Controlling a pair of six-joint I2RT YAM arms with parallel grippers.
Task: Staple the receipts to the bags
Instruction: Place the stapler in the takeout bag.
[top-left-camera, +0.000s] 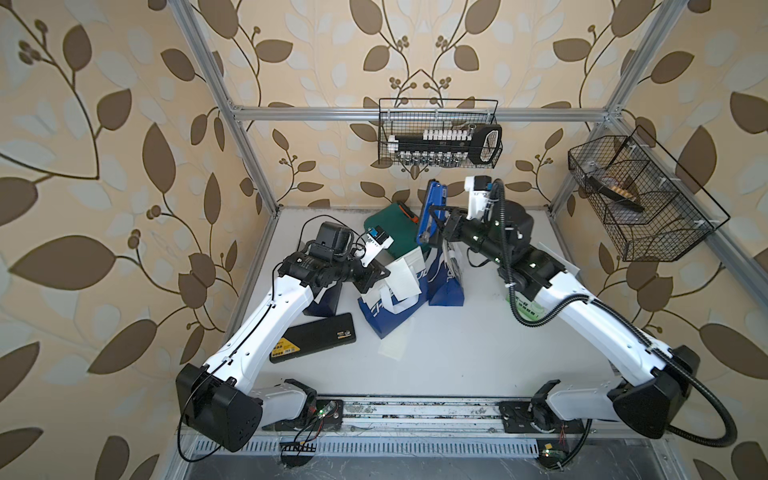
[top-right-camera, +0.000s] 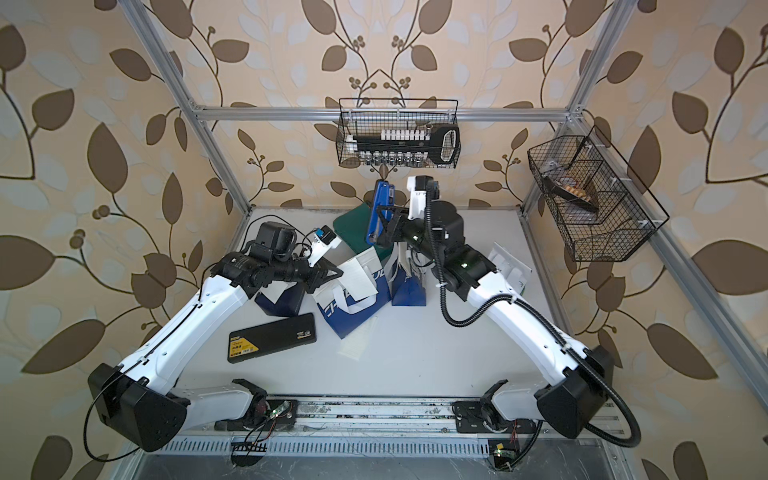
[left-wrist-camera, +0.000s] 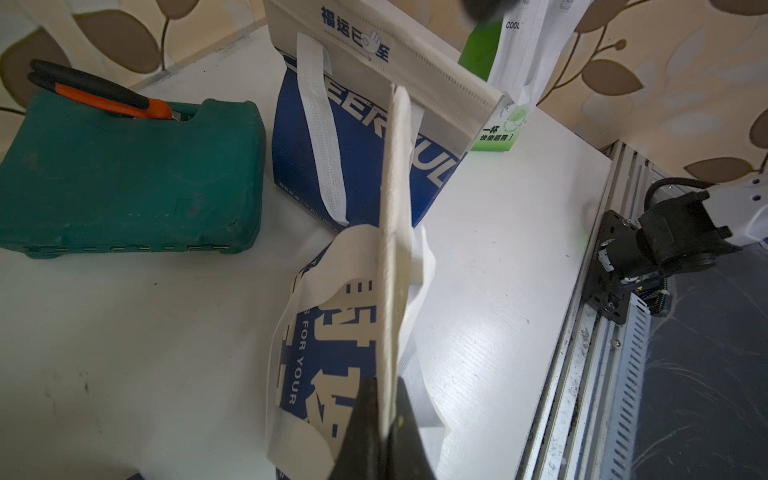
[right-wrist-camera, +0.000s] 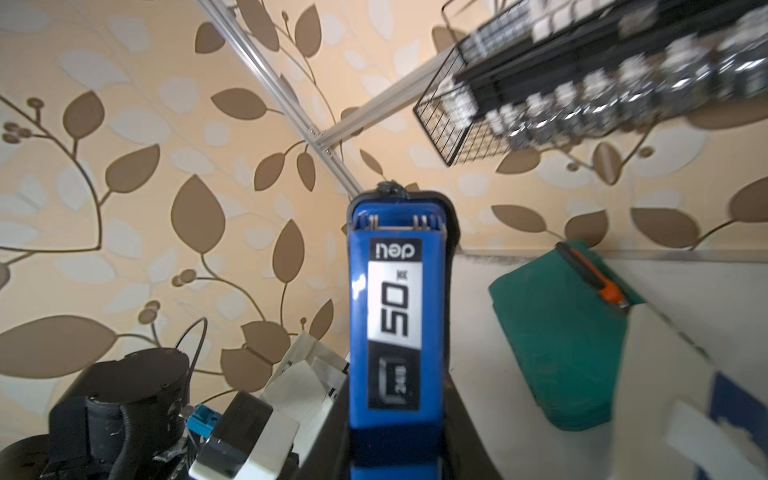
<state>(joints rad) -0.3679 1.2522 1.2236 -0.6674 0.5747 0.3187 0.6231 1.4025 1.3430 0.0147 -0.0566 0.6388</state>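
Left hand (left-wrist-camera: 384, 411) pinched tight on receipt (left-wrist-camera: 395, 199), maybe bag (left-wrist-camera: 320, 374) rim too; right hand (top-left-camera: 438, 230) clamps blue stapler (right-wrist-camera: 395, 332) aloft.

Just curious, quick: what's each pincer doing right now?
Left pincer: closed, holding a receipt.
Right pincer: closed, holding the blue stapler.

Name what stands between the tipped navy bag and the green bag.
An upright navy bag stands there, then bare table; both top views show it.

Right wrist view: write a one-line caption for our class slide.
Right gripper clamps a blue plastic stapler; a dark green moulded case lies on the white table beyond.
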